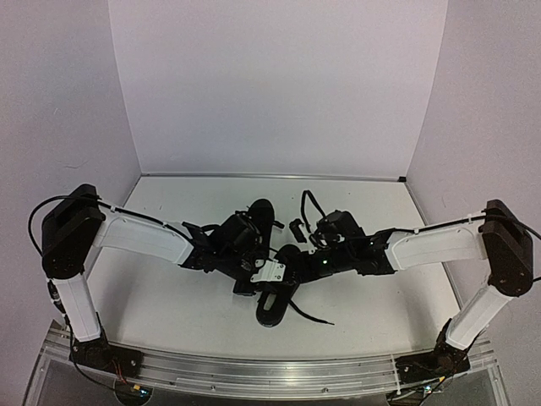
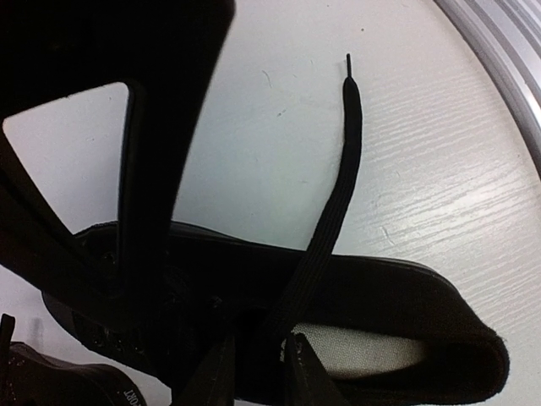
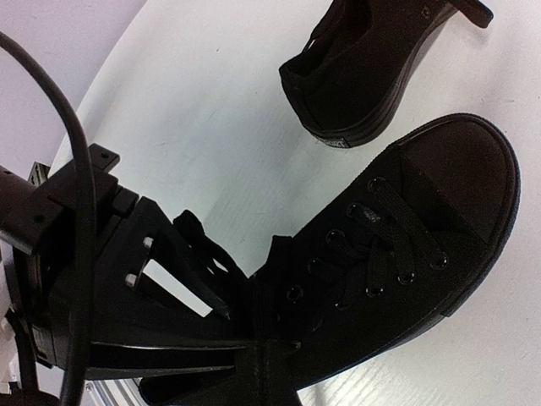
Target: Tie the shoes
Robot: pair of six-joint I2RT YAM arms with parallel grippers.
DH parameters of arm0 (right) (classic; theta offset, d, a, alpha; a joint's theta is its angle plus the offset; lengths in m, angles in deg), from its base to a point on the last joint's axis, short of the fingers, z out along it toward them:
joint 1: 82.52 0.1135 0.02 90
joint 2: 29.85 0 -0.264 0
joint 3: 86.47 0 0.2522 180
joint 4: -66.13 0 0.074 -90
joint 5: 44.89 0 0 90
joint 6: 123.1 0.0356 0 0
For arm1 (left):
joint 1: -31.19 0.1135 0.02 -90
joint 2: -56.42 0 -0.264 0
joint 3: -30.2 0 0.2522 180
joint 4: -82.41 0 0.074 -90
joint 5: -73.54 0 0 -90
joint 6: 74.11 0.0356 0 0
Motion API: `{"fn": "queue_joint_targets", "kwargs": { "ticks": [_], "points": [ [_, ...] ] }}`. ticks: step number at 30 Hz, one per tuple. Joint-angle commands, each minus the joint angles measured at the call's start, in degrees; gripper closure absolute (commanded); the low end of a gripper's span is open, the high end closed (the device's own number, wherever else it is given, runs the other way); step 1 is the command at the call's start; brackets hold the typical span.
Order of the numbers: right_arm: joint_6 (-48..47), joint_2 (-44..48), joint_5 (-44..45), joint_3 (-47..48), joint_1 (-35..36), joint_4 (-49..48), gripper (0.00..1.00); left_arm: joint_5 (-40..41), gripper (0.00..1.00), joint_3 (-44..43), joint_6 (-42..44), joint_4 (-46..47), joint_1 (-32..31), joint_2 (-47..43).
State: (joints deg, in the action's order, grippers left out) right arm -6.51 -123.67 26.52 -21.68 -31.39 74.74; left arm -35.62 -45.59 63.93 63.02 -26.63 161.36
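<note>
White table (image 1: pixel 169 288) bears 2 shoes (image 3: pixel 397 245), left tool (image 2: pixel 258 372) and right tool (image 3: pixel 232 334) crowding them.

The black low-top canvas shoe (image 3: pixel 397 245) is looking matt, its flat woven lace (image 2: pixel 338 169) likewise; the white table (image 2: pixel 439 194) is showing faint wood-like grain, possibly laminate.

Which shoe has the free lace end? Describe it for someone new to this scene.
On the white table, two black shoes lie at the middle. Take the near shoe, lower in the top view than the far shoe. It is set apart by a loose lace trailing from it rightward over the tabletop.
</note>
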Motion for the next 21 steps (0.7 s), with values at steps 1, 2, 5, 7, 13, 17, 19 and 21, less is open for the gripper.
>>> {"fn": "queue_joint_targets", "kwargs": {
  "ticks": [1,2,5,7,13,17,19,21],
  "points": [
    [0.1,-0.5,-0.2,1.0,-0.2,-1.7,1.0,1.7,0.84,-2.4,-0.1,-1.0,-0.3,0.7],
    [0.1,-0.5,-0.2,1.0,-0.2,-1.7,1.0,1.7,0.86,-2.0,-0.4,-0.4,-0.3,0.4],
    [0.1,-0.5,-0.1,1.1,-0.2,-1.7,1.0,2.0,0.91,0.0,-1.5,2.3,-0.3,-1.4],
    [0.0,-0.6,0.0,1.1,-0.2,-1.7,1.0,2.4,0.98,2.1,-3.0,4.8,-0.3,-2.8],
    [0.1,-0.9,-0.2,1.3,-0.2,-1.9,1.0,1.6,1.0,7.0,-8.0,13.7,-0.3,-6.4],
    [0.3,-0.4,0.0,1.2,-0.2,-1.9,1.0,2.9,1.0,7.8,-10.1,16.3,-0.3,-6.0],
    [0.4,-0.2,0.2,1.1,-0.2,-1.9,1.0,3.5,1.0,8.1,-10.9,17.3,-0.3,-5.7],
    [0.4,-0.1,0.3,1.1,-0.2,-1.9,1.0,3.2,1.0,8.6,-12.0,18.7,-0.2,-5.9]
  ]
}}
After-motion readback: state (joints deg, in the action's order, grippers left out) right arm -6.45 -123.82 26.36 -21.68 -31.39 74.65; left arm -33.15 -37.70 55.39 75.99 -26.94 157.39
